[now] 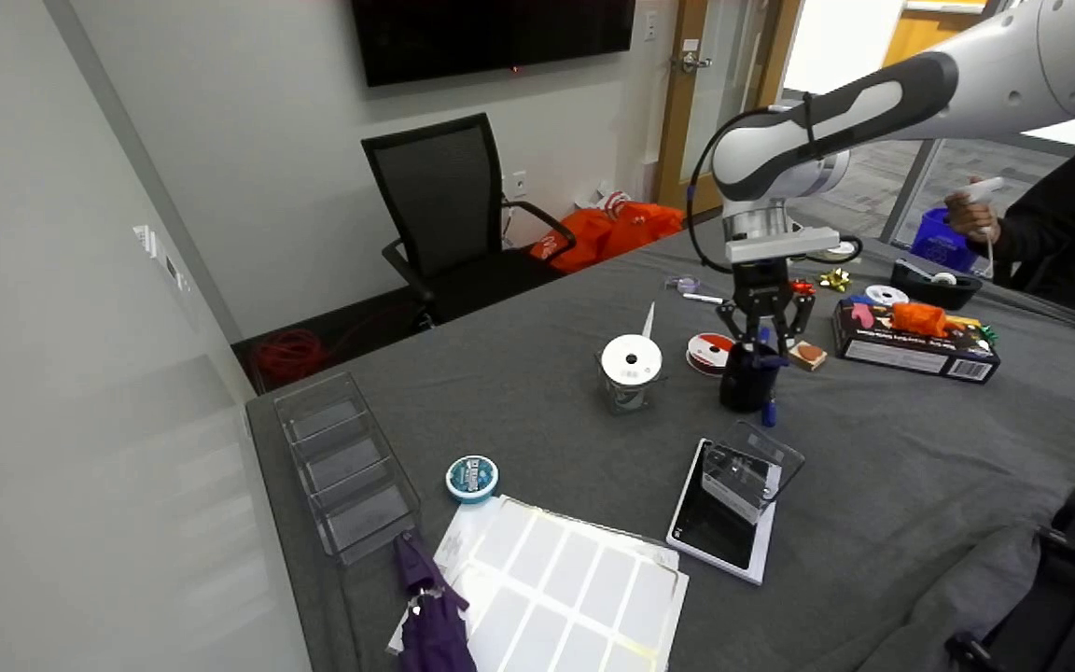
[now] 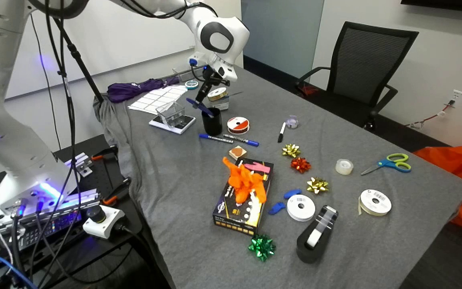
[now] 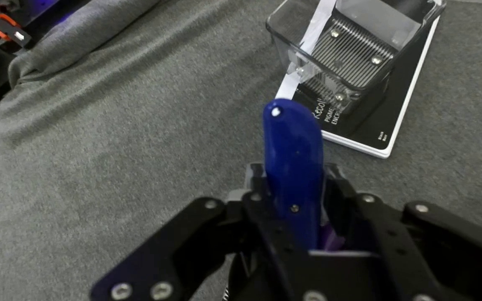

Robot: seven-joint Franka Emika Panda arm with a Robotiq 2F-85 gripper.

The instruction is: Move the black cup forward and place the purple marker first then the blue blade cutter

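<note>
The black cup (image 2: 211,122) stands upright on the grey table, and it also shows in an exterior view (image 1: 745,381). My gripper (image 2: 198,102) is just above the cup's mouth, pointing down. It is shut on the blue blade cutter (image 3: 293,146), which lies tilted between the fingers. The cutter's lower end reaches the cup's mouth in an exterior view (image 2: 199,106); whether it is inside cannot be told. A purple piece, likely the purple marker (image 3: 329,239), shows beside the cutter behind the right finger. Most of it is hidden.
Two blue-capped markers (image 2: 240,140) lie beside the cup. A red-and-white ribbon spool (image 2: 238,125) stands close by it. A clear box (image 1: 750,471) sits on a black-and-white flat pad (image 1: 715,523). A white-topped spool (image 1: 631,360) and a glove box (image 2: 235,208) are also near.
</note>
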